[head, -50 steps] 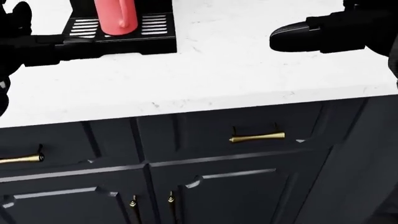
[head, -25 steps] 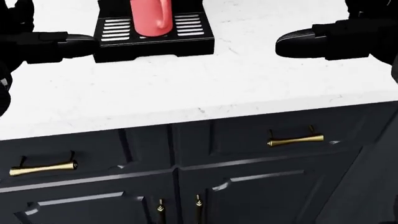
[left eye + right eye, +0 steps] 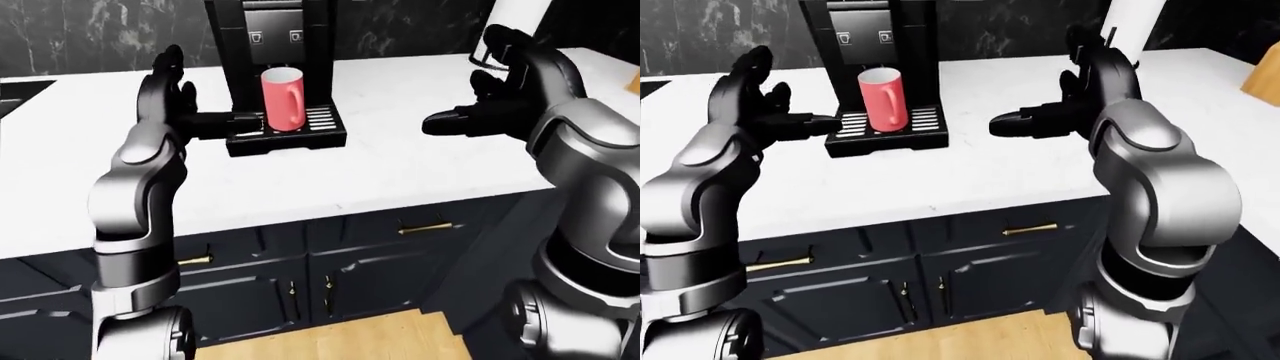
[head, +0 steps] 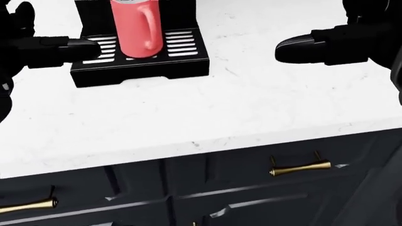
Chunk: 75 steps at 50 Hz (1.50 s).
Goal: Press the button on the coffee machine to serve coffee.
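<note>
A black coffee machine [image 3: 270, 45] stands on the white counter [image 3: 400, 161], with two small buttons [image 3: 275, 36] on its upper face. A red mug [image 3: 283, 98] stands upright on its slotted drip tray [image 4: 182, 44]. My left hand [image 3: 185, 97] is open, held just left of the tray with one finger reaching toward it. My right hand [image 3: 480, 112] is open, hovering above the counter well to the right of the machine. Neither hand touches the buttons.
A white paper towel roll [image 3: 515, 19] stands at the top right, behind my right hand. Dark cabinets with brass handles [image 4: 300, 167] run below the counter edge. A black sink [image 3: 15, 94] shows at the far left. Wood floor [image 3: 350, 341] lies below.
The camera has moved: the whole head view shifted, so machine, mug and counter now sit lower and larger, and left of half a second ago. The hands keep about the same pose.
</note>
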Tool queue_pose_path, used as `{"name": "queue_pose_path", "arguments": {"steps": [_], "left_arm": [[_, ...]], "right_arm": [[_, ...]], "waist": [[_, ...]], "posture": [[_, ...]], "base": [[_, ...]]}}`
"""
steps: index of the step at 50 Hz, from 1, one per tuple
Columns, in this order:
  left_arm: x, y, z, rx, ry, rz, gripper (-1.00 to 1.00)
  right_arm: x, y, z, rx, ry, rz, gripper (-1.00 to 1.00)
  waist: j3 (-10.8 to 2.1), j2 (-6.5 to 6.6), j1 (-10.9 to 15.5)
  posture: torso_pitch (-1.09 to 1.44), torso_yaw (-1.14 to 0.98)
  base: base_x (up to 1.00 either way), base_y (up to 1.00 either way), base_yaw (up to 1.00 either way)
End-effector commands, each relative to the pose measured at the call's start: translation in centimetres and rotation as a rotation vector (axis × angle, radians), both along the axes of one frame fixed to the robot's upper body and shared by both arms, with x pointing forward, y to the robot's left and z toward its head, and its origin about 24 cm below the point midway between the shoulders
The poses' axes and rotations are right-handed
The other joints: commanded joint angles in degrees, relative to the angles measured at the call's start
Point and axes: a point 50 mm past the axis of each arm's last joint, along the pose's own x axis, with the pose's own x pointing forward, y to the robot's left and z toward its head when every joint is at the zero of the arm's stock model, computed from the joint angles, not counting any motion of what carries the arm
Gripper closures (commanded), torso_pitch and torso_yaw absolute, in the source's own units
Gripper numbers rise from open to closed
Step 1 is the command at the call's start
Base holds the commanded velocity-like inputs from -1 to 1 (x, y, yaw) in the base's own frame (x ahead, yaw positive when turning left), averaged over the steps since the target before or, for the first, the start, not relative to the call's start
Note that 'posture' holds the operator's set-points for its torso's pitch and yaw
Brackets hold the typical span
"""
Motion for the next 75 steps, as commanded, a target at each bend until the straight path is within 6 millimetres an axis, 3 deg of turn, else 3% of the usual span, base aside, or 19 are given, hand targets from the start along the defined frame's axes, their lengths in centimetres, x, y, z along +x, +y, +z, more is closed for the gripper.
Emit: {"name": "queue_pose_path", "arguments": {"steps": [1,6,7,10,13,15,18,20,24,27,28,30,35,37,40,43,46,47,75], "left_arm": [[-0.4,0.0,2.1,0.010,-0.092,-0.001,-1.00],[-0.6,0.1,2.0,0.009,-0.091,-0.001,-1.00],[-0.6,0.1,2.0,0.009,-0.092,-0.001,-1.00],[-0.6,0.2,1.9,0.008,-0.091,0.000,-1.00],[-0.6,0.2,1.9,0.007,-0.090,0.001,-1.00],[-0.6,0.2,1.9,0.008,-0.090,0.001,-1.00],[-0.7,0.2,1.9,0.007,-0.092,0.000,-1.00],[-0.6,0.2,1.9,0.008,-0.091,-0.001,-1.00],[-0.7,0.2,1.9,0.009,-0.090,0.000,-1.00],[-0.6,0.1,1.8,0.009,-0.091,-0.002,-1.00],[-0.6,0.0,1.9,0.009,-0.090,-0.003,-1.00],[-0.6,0.0,1.9,0.009,-0.090,-0.004,-1.00],[-0.5,-0.2,1.9,0.010,-0.090,-0.007,-1.00],[-0.5,-0.2,1.9,0.011,-0.089,-0.007,-1.00],[-0.5,-0.2,1.9,0.011,-0.090,-0.007,-1.00],[-0.5,-0.2,1.9,0.012,-0.090,-0.008,-1.00],[-0.5,-0.3,1.9,0.012,-0.089,-0.008,-1.00],[-0.5,-0.3,1.8,0.012,-0.088,-0.008,-1.00],[-0.4,-0.2,1.4,0.021,-0.064,-0.001,-1.00]], "right_arm": [[-0.4,0.1,1.4,-0.010,-0.069,-0.002,-1.00],[-0.3,0.3,1.1,-0.014,-0.064,0.003,-1.00],[-0.2,0.3,1.1,-0.014,-0.060,0.003,-1.00],[-0.2,0.3,1.2,-0.013,-0.063,0.004,-1.00],[-0.1,0.3,1.2,-0.011,-0.063,0.001,-1.00],[-0.2,0.4,1.2,-0.010,-0.064,0.002,-1.00],[-0.2,0.3,1.3,-0.010,-0.067,0.002,-1.00],[-0.3,0.3,1.2,-0.012,-0.064,0.003,-1.00],[-0.2,0.3,1.0,-0.010,-0.063,0.005,-1.00],[-0.3,0.3,1.2,-0.012,-0.063,0.006,-1.00],[-0.3,0.3,1.2,-0.010,-0.062,0.006,-1.00],[-0.2,0.2,1.0,-0.007,-0.062,0.003,-1.00],[-0.2,0.3,1.0,-0.009,-0.064,0.013,-1.00],[-0.2,0.2,0.9,-0.009,-0.063,0.013,-1.00],[-0.2,0.1,1.0,-0.002,-0.061,0.007,-1.00],[-0.2,0.0,0.7,0.000,-0.061,0.000,-1.00],[-0.2,0.0,0.6,-0.001,-0.061,0.004,-1.00],[-0.2,0.0,0.6,0.000,-0.061,0.004,-1.00],[-0.3,0.1,0.6,0.000,-0.062,0.008,-1.00]], "waist": [[-1.60,-0.50,0.37],[-0.24,-0.51,0.19],[-1.43,0.31,-0.10],[-0.93,-1.92,0.06],[-0.99,2.26,-0.86],[-2.11,0.61,-0.27],[-3.00,5.54,-1.07],[-1.16,4.69,-1.17],[-2.18,3.57,-1.43],[-0.73,-1.79,-1.84],[-0.42,1.19,-1.64],[-1.20,2.83,-1.81],[-3.75,1.92,-1.43],[-1.01,2.06,-1.63],[-0.70,2.68,-1.58],[-1.65,2.87,-1.27],[-1.26,0.16,-0.55],[-0.95,1.80,-0.51],[-2.84,1.98,-1.10]], "posture": [[0.00,0.00],[0.00,0.00],[0.00,0.00],[0.00,0.00],[0.00,0.00],[0.00,0.00],[0.00,0.00],[0.00,0.00],[0.00,0.00],[0.00,0.00],[0.00,0.00],[0.00,0.00],[0.00,0.00],[0.00,0.00],[0.00,0.00],[0.00,0.00],[0.00,0.00],[0.00,0.00],[-0.04,0.00]], "base": [[0.00,0.00,0.00],[0.00,0.00,0.00],[0.00,0.73,0.00],[0.00,0.39,0.00],[0.00,0.21,0.00],[0.00,0.47,0.00],[0.00,0.00,0.00],[0.00,0.00,0.00],[0.00,0.10,0.00],[0.00,0.45,0.00],[0.00,0.00,0.00],[0.00,0.00,0.00],[0.07,0.00,0.00],[0.39,0.00,0.00],[0.32,0.00,0.00],[0.00,0.00,0.00],[0.00,0.00,0.00],[0.00,0.00,0.00],[0.00,0.00,0.00]]}}
